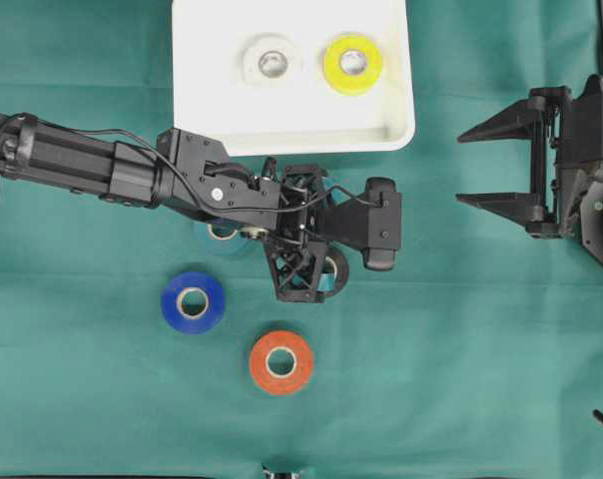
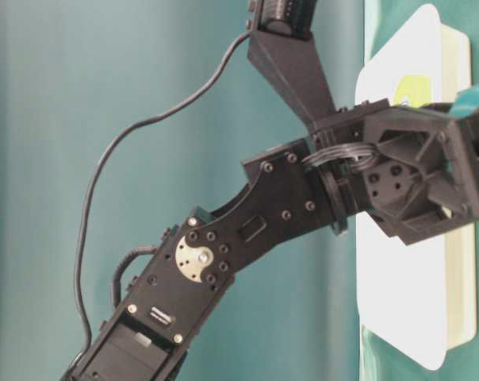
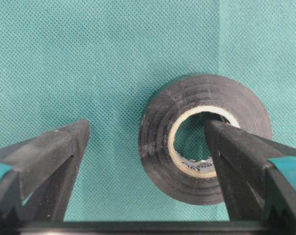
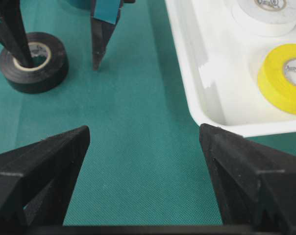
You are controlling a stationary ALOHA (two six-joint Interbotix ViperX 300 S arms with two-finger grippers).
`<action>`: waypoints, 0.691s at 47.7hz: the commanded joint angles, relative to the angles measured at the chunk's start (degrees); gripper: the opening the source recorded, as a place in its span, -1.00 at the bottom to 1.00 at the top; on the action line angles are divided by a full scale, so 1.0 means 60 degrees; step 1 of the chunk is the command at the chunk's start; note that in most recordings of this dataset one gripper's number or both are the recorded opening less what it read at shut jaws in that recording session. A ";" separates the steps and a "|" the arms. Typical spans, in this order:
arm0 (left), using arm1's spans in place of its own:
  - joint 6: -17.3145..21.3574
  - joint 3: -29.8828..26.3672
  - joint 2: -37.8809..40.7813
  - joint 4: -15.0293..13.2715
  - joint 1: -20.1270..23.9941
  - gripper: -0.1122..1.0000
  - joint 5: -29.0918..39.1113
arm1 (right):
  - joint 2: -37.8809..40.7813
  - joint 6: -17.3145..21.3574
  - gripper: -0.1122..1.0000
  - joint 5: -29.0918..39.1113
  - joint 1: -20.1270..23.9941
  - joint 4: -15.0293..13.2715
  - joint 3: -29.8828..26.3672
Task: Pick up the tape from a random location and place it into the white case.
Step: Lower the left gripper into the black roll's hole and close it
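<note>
A black tape [image 3: 158, 147] lies flat on the green cloth, mostly hidden under my left gripper [image 1: 311, 269] in the overhead view. That gripper [image 3: 147, 126] points down and is open. One finger sits inside the roll's core and the other stands well clear on the cloth to its left. The right wrist view shows the same black tape [image 4: 45, 73] straddled this way. The white case [image 1: 212, 100] lies at the top centre, holding a white roll [image 1: 252, 60] and a yellow roll [image 1: 331, 65]. My right gripper [image 1: 461, 168] hovers open at the right, holding nothing.
A blue roll [image 1: 172, 304] and an orange roll [image 1: 260, 364] lie on the cloth below the left arm. Another roll [image 1: 220, 233] peeks out from under that arm. The case's near corner [image 4: 197, 73] lies just ahead of the right gripper [image 4: 144, 129].
</note>
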 commanded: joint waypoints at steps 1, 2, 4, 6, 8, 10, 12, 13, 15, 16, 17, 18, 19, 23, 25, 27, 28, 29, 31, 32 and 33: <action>0.0000 -0.0103 -0.0205 0.0029 -0.0029 0.93 -0.0044 | 0.0029 -0.0015 0.81 -0.0044 -0.0015 -0.0015 -0.0220; 0.0000 -0.0103 -0.0205 0.0015 -0.0029 0.93 -0.0044 | 0.0015 -0.0015 0.81 -0.0044 -0.0015 -0.0015 -0.0234; 0.0000 -0.0117 -0.0205 0.0015 -0.0029 0.93 -0.0044 | 0.0015 -0.0015 0.81 -0.0044 -0.0015 0.0000 -0.0220; 0.0000 -0.0117 -0.0205 0.0029 -0.0044 0.93 -0.0015 | 0.0015 -0.0015 0.81 -0.0044 -0.0015 0.0000 -0.0234; 0.0000 -0.0103 -0.0205 0.0029 -0.0073 0.90 -0.0015 | 0.0015 -0.0015 0.81 -0.0044 -0.0015 -0.0015 -0.0234; 0.0000 -0.0117 -0.0190 0.0015 -0.0103 0.83 -0.0015 | 0.0015 -0.0015 0.81 -0.0044 -0.0015 -0.0015 -0.0220; 0.0000 -0.0132 -0.0205 0.0029 -0.0117 0.71 -0.0015 | 0.0015 -0.0015 0.81 -0.0044 -0.0015 -0.0015 -0.0234; 0.0000 -0.0132 -0.0205 0.0029 -0.0117 0.63 -0.0015 | 0.0015 -0.0015 0.81 -0.0044 -0.0015 -0.0015 -0.0234; 0.0000 -0.0132 -0.0205 0.0015 -0.0132 0.40 0.0000 | 0.0015 -0.0015 0.81 -0.0044 -0.0015 -0.0015 -0.0234; 0.0000 -0.0132 -0.0205 0.0015 -0.0117 0.29 0.0000 | 0.0029 -0.0015 0.81 -0.0044 -0.0015 -0.0015 -0.0234; 0.0000 -0.0132 -0.0205 0.0015 -0.0117 0.18 0.0000 | 0.0015 -0.0015 0.81 -0.0044 0.0000 -0.0015 -0.0234; 0.0000 -0.0132 -0.0205 0.0015 -0.0132 0.06 0.0000 | 0.0029 -0.0015 0.81 -0.0044 0.0000 -0.0015 -0.0234; 0.0000 -0.0132 -0.0205 0.0000 -0.0132 -0.05 0.0000 | 0.0029 -0.0015 0.81 -0.0044 0.0000 -0.0015 -0.0234; -0.0029 -0.0146 -0.0205 -0.0015 -0.0117 -0.44 0.0000 | 0.0029 -0.0015 0.81 -0.0044 -0.0015 -0.0015 -0.0220; -0.0044 -0.0146 -0.0205 -0.0015 -0.0132 -0.47 0.0000 | 0.0015 -0.0015 0.81 -0.0044 -0.0015 0.0000 -0.0220; -0.0044 -0.0146 -0.0205 -0.0015 -0.0117 -0.47 0.0015 | 0.0015 -0.0015 0.81 -0.0044 0.0000 -0.0015 -0.0220; -0.0044 -0.0146 -0.0205 -0.0029 -0.0132 -0.47 0.0015 | 0.0015 -0.0015 0.81 -0.0044 -0.0015 -0.0015 -0.0220; -0.0059 -0.0146 -0.0205 -0.0029 -0.0117 -0.47 0.0015 | 0.0015 -0.0015 0.81 -0.0044 0.0000 -0.0015 -0.0234; -0.0059 -0.0146 -0.0205 -0.0029 -0.0132 -0.47 0.0015 | 0.0015 -0.0015 0.80 -0.0044 -0.0015 -0.0015 -0.0234; -0.0059 -0.0146 -0.0205 -0.0029 -0.0132 -0.47 0.0015 | 0.0029 -0.0015 0.80 -0.0044 0.0000 -0.0015 -0.0234; -0.0059 -0.0146 -0.0205 -0.0029 -0.0132 -0.47 0.0015 | 0.0029 -0.0015 0.80 -0.0044 0.0000 -0.0015 -0.0234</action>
